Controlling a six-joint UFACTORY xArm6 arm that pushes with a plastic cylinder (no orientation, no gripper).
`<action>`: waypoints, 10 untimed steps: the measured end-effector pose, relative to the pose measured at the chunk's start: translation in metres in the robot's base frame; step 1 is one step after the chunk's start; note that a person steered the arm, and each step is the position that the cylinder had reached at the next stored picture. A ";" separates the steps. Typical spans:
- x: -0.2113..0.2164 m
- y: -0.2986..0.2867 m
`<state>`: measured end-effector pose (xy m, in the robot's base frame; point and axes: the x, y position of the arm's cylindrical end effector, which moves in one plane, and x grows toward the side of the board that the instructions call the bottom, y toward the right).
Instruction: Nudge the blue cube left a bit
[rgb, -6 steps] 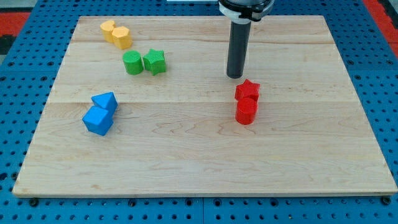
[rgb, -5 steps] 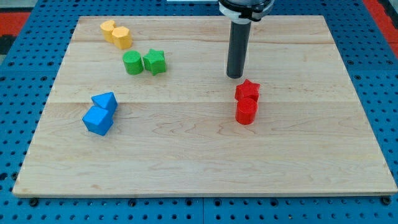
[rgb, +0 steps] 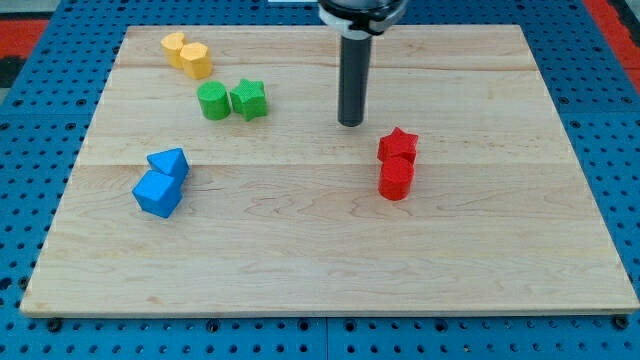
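Blue cube (rgb: 157, 194), my tip (rgb: 351, 123) well right

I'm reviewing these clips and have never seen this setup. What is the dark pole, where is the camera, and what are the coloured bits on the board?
There is one camera, looking down at a wooden board on a blue pegboard surface. The dark pole is the end of a robot arm; it has no claw and holds nothing, it only pushes blocks with my tip.

Blocks sit in pairs: two yellow blocks at the view's top left, a green cylinder beside a green star, a red star above a red cylinder, and at the view's left a blue cube with a blue wedge-like block above it.

My tip touches nothing, standing up and left of the red star, far right of the blue cube.
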<state>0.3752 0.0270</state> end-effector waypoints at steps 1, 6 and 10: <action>0.014 -0.013; 0.129 -0.123; 0.144 -0.228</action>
